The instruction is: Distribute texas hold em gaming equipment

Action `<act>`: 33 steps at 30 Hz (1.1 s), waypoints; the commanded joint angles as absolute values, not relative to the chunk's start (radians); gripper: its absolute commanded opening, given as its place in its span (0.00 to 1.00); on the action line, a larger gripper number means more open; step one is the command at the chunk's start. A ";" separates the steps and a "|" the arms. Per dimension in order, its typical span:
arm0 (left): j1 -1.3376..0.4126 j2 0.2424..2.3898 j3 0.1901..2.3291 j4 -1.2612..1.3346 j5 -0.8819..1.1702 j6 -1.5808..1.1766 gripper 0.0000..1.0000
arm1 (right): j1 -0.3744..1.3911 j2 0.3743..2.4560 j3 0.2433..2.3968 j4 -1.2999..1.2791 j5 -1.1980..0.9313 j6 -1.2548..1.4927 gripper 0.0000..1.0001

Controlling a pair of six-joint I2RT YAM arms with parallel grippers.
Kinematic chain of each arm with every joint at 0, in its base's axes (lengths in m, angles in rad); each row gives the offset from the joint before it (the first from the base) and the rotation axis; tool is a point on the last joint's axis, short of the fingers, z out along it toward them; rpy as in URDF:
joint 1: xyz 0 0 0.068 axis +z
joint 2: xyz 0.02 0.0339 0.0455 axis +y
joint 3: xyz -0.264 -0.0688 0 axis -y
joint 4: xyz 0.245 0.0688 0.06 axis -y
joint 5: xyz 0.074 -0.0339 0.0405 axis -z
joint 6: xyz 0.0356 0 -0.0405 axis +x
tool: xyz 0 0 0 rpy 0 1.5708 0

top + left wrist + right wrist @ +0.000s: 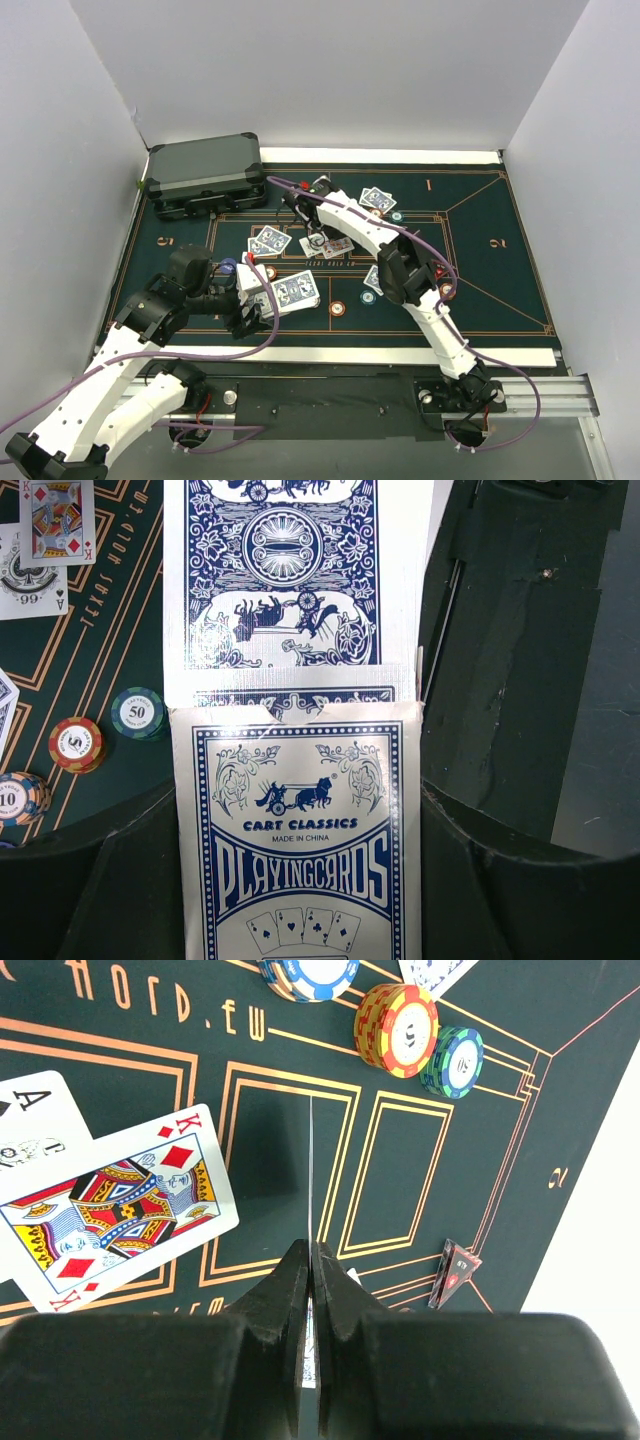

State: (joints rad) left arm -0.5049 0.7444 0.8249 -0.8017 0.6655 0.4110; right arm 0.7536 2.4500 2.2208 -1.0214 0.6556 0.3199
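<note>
Right gripper is pinched shut on a single card, which stands edge-on and upright between its jaws, just beside the king of diamonds. That king lies face-up near the middle of the mat, with an ace also face-up and partly tucked under it. Left gripper is closed on the card box, its dark fingers pressed to the box's two long sides. The box is on the near-left of the king with its torn-open end turned toward the king, and a blue-backed deck sticks out of that end. Whether the box rests on the cloth or hangs just above it, I cannot tell. Between the box and the king sit the red-and-yellow chips, stacked, with a teal chip just beside them and a blue-and-white chip a little further from the king. In the top view a fan of blue-backed cards lies to the left of the king. A second cluster of blue-backed cards lies beyond the king and to its right. An orange chip sits alone on the near side of the king. Well apart from the king, toward the far-left corner, the dark grey case lies shut, overlapping the mat's edge.
</note>
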 commanded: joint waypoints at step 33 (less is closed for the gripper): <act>-0.505 0.713 0.821 -0.753 0.667 0.405 0.00 | 0.735 2.379 2.000 -0.796 0.330 0.433 0.22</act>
